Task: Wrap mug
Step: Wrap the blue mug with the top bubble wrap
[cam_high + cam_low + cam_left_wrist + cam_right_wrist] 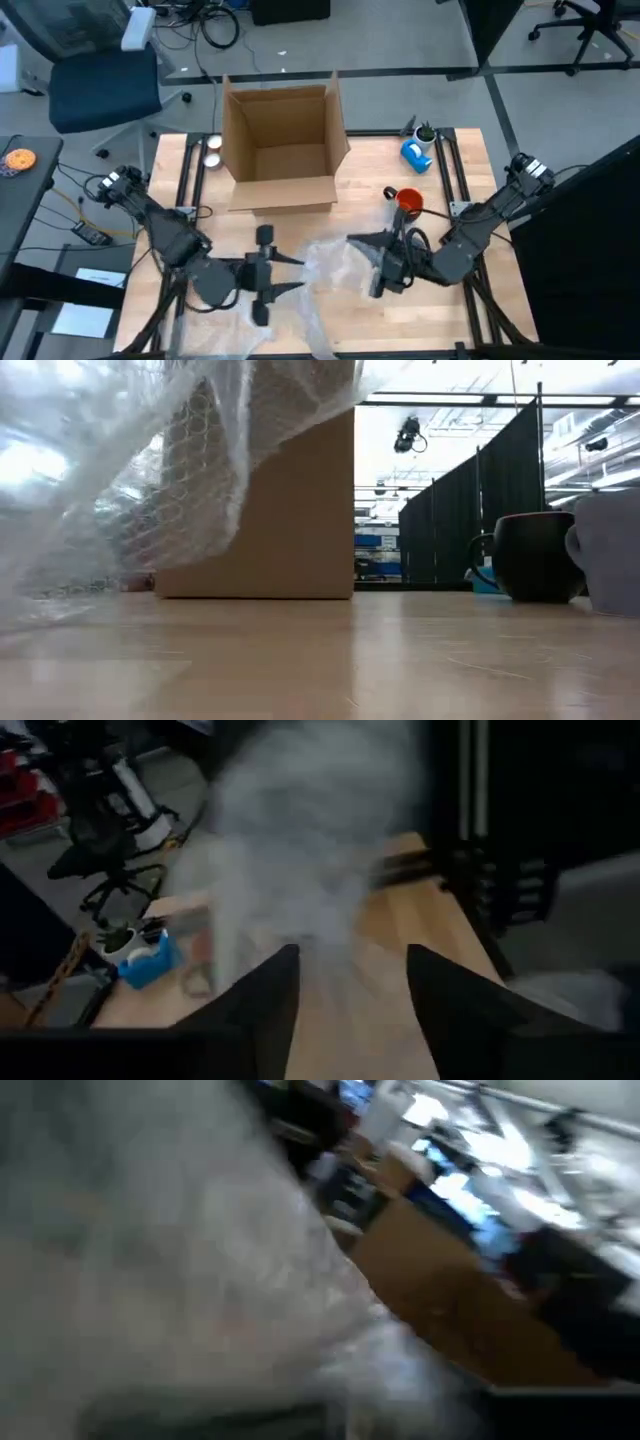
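A sheet of clear bubble wrap hangs from my right gripper above the table between my two grippers. In the low view part of the bubble wrap stands raised above the tabletop. The dark mug with a red inside stands upright on its base to the right of the box, also seen as the mug in the low view. My left gripper points toward the table's right edge. Its fingers are open in the left wrist view, with the wrap just ahead of them. My right gripper points left into the wrap, which fills its wrist view.
An open cardboard box stands at the far middle of the table. A blue tape dispenser sits at the far right, beyond the mug. Two small round things lie left of the box. Black frame rails run along the table's sides.
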Controlling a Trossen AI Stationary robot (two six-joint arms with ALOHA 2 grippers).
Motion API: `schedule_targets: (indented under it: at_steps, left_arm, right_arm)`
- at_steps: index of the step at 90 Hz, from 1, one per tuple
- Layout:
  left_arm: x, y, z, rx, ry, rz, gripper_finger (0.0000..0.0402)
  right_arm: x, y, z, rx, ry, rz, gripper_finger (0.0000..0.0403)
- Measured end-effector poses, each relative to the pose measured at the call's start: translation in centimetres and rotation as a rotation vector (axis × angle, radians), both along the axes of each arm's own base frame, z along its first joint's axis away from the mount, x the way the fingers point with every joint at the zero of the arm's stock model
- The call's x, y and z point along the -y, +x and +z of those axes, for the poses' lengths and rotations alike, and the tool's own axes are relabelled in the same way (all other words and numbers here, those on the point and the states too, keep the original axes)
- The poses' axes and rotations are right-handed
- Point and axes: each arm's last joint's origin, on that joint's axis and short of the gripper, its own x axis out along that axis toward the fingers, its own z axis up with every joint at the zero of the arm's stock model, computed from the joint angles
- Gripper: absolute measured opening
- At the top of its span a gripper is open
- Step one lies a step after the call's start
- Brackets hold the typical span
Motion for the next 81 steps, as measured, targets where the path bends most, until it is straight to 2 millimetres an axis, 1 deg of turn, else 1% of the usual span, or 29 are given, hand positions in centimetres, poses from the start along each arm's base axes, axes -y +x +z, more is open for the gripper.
schedule_targets:
  at_steps: [14,21,27,35,42,47,55,64,81]
  left_arm:
    - [1.1,-2.7,1.6,-0.016,0.036,0.005,0.0178]
    - [1.9,-3.9,1.8,-0.019,0.06,-0.009,0.0178]
    - [2.3,-4.8,1.6,-0.017,0.091,0.019,0.0178]
    - [2.4,-5.7,0.7,-0.011,0.124,0.115,0.0177]
    - [2.2,-6.0,-0.4,-0.027,0.123,0.181,0.0177]
    - [2.0,-6.2,-1.3,-0.05,0.108,0.212,0.0177]
    - [1.7,-6.3,-2.7,-0.076,0.087,0.252,0.0177]
    - [1.7,-6.3,-3.7,-0.089,0.073,0.272,0.0177]
    - [1.7,-6.3,-4.3,-0.088,0.054,0.288,0.0177]
  right_arm:
    - [-0.5,0.5,3.2,0.004,-0.086,-0.01,0.0]
    - [-0.5,0.8,4.7,0.006,-0.128,-0.016,0.0]
    - [-0.3,1.0,5.9,0.021,-0.154,-0.016,0.0]
    - [-0.1,0.9,7.9,0.06,-0.174,-0.013,0.0]
    - [0.2,0.4,9.5,0.095,-0.191,-0.02,0.0]
    - [0.4,-0.1,10.6,0.115,-0.192,-0.034,0.0]
    - [0.3,-1.3,12.1,0.101,-0.206,-0.077,0.0]
    - [-0.1,-2.6,13.0,0.059,-0.223,-0.104,0.0]
    - [-1.3,-4.0,12.9,0.04,-0.223,-0.043,0.0]
